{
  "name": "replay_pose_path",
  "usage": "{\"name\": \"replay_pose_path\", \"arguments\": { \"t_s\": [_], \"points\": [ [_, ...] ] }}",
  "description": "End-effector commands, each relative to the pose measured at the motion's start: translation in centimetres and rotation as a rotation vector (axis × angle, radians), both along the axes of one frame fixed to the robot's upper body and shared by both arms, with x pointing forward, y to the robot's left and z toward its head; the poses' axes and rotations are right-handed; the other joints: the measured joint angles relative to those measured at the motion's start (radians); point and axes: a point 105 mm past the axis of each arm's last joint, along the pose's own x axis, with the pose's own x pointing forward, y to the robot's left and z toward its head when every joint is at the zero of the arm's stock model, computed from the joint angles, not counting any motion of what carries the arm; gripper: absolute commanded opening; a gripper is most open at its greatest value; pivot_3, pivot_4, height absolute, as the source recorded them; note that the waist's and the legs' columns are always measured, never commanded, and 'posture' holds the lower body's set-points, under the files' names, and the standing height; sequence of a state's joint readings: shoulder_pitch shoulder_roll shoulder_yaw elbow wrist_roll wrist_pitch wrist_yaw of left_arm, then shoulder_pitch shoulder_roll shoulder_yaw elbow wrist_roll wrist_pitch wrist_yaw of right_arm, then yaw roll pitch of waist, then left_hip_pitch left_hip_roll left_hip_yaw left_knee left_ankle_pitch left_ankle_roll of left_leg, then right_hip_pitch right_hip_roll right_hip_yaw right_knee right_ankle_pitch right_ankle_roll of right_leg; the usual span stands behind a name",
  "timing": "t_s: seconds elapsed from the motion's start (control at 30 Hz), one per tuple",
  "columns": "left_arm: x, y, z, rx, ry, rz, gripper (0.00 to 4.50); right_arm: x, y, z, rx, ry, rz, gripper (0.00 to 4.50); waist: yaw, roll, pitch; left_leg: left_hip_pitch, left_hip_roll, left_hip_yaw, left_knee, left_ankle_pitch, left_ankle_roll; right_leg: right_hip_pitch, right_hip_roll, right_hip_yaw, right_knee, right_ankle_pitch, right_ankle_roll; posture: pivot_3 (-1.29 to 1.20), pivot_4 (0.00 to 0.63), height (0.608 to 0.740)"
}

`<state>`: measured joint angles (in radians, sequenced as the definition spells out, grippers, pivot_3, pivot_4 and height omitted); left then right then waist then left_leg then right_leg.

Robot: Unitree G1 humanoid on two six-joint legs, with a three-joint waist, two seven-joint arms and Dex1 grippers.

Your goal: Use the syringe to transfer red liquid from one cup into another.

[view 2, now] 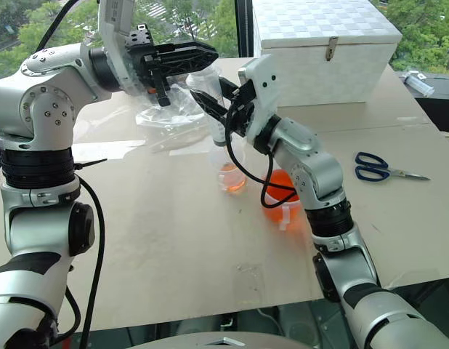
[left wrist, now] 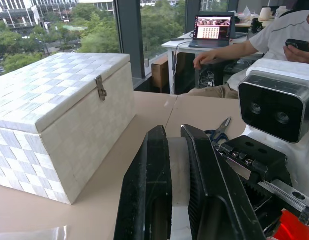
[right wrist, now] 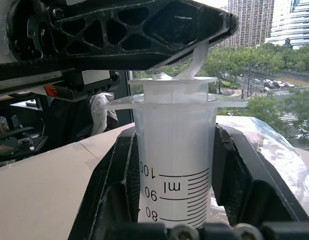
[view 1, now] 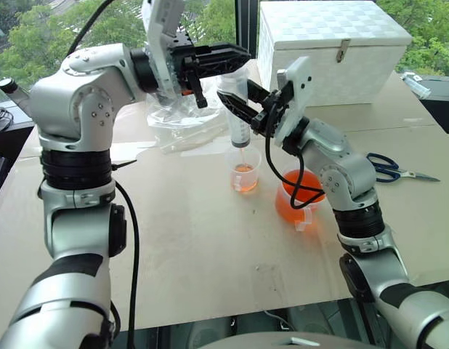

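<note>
From the head camera I see my right gripper clamped around the barrel of the syringe, which stands upright with its tip just above the small cup. That cup sits on the surface and holds a little red liquid. Just beside it, toward my right, is the handled beaker, orange with liquid. My left gripper is pressed together over the plunger top. Scissors lie farther right, a white box at the back.

In the left wrist view, the two black fingers pinch the white plunger; a person sits at a desk beyond.

In the right wrist view, my fingers grip the barrel on either side at the scale marks, with the left gripper overhead.
</note>
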<state>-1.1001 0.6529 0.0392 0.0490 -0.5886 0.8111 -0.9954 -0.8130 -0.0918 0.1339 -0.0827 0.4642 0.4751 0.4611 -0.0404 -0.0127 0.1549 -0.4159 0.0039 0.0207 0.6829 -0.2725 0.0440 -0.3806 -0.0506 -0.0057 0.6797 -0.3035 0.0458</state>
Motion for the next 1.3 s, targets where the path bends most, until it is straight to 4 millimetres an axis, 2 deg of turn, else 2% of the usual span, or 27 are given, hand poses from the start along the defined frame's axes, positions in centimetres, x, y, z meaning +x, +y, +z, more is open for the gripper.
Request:
{"name": "replay_pose_path", "arguments": {
  "t_s": [0.03,0.1,0.2,0.33,0.4,0.53,0.63,0.8,0.93,1.0,1.13,1.3],
  "points": [
    [-0.3,-0.5,-1.5,0.051,0.046,-0.030,0.03,-1.9,-1.6,5.5,0.128,-0.175,-0.013,1.48,0.000,0.000,0.000,0.000,0.000,0.000,0.000,0.000,0.000,0.000,0.000,0.000,0.000,0.000,0.000,0.00,0.150,0.740],
    [-0.5,-0.5,-1.1,0.035,0.034,-0.042,0.03,-1.9,-1.6,5.2,0.121,-0.167,-0.014,1.48,0.000,0.000,0.000,0.000,0.000,0.000,0.000,0.000,0.000,0.000,0.000,0.000,0.000,0.000,0.000,0.00,0.150,0.740],
    [-0.9,-0.4,0.0,-0.006,0.029,-0.065,1.24,-1.9,-1.6,4.8,0.109,-0.161,-0.014,1.48,0.001,0.000,0.000,0.000,0.000,0.000,0.000,0.000,0.000,0.000,0.000,0.000,0.000,0.000,0.000,0.00,0.150,0.740],
    [-0.5,0.4,1.4,-0.039,0.000,-0.010,3.18,-1.9,-1.7,4.5,0.106,-0.148,-0.019,1.48,0.001,0.000,0.000,0.000,0.000,0.000,0.000,0.000,0.000,0.000,0.000,0.000,0.000,0.000,0.000,0.00,0.150,0.740],
    [-0.9,0.9,2.1,-0.047,-0.018,-0.020,4.03,-1.9,-1.7,4.5,0.105,-0.144,-0.020,1.48,0.000,0.000,0.000,0.000,0.000,0.000,0.000,0.000,0.000,0.000,0.000,0.000,0.000,0.000,0.000,0.00,0.150,0.740],
    [-1.6,1.8,3.6,-0.092,-0.044,-0.032,4.03,-2.0,-1.8,4.4,0.108,-0.135,-0.018,1.48,-0.001,0.000,0.000,0.000,0.000,0.000,-0.001,0.000,0.000,0.000,0.000,0.000,0.000,0.000,0.000,0.00,0.150,0.740],
    [-1.8,2.2,3.8,-0.099,-0.044,-0.027,4.03,-2.0,-1.8,4.3,0.114,-0.128,-0.017,1.48,-0.001,0.000,0.000,0.000,0.000,0.000,-0.001,0.000,0.000,0.000,0.000,0.000,0.000,0.000,0.000,0.00,0.150,0.740],
    [-2.6,2.0,0.9,-0.022,0.028,-0.066,4.03,-1.9,-2.0,4.8,0.164,-0.097,-0.012,1.48,-0.001,0.000,0.000,0.000,0.000,0.000,-0.001,0.000,0.000,0.000,0.000,0.000,0.000,0.000,0.000,0.00,0.150,0.740],
    [-2.9,2.2,-2.8,0.096,0.106,-0.063,4.03,-1.9,-2.2,5.5,0.197,-0.082,-0.007,1.48,-0.001,0.000,0.000,0.000,0.000,0.000,-0.001,0.000,0.000,0.000,-0.002,0.001,0.000,0.000,0.000,0.00,0.150,0.740],
    [-2.4,2.2,-3.4,0.097,0.107,-0.036,4.03,-1.9,-2.2,5.6,0.198,-0.081,-0.006,1.48,0.001,0.000,0.000,0.000,0.000,0.000,-0.001,0.000,0.000,0.000,-0.002,0.001,0.000,0.000,0.000,0.00,0.150,0.740],
    [-1.2,0.9,-3.8,0.078,0.097,-0.026,4.03,-2.2,-2.0,5.7,0.195,-0.080,0.010,1.48,0.007,0.000,0.000,0.000,0.000,-0.001,-0.001,0.000,0.000,0.000,-0.001,0.000,0.000,0.000,0.000,0.00,0.150,0.740],
    [-0.1,-0.3,-3.3,0.028,0.071,-0.014,4.03,-2.4,-1.6,5.4,0.182,-0.074,0.022,1.48,0.004,0.000,0.000,0.000,0.000,0.000,-0.001,0.000,0.000,0.000,0.000,0.000,0.000,0.000,0.000,0.00,0.150,0.740]
  ]
}}
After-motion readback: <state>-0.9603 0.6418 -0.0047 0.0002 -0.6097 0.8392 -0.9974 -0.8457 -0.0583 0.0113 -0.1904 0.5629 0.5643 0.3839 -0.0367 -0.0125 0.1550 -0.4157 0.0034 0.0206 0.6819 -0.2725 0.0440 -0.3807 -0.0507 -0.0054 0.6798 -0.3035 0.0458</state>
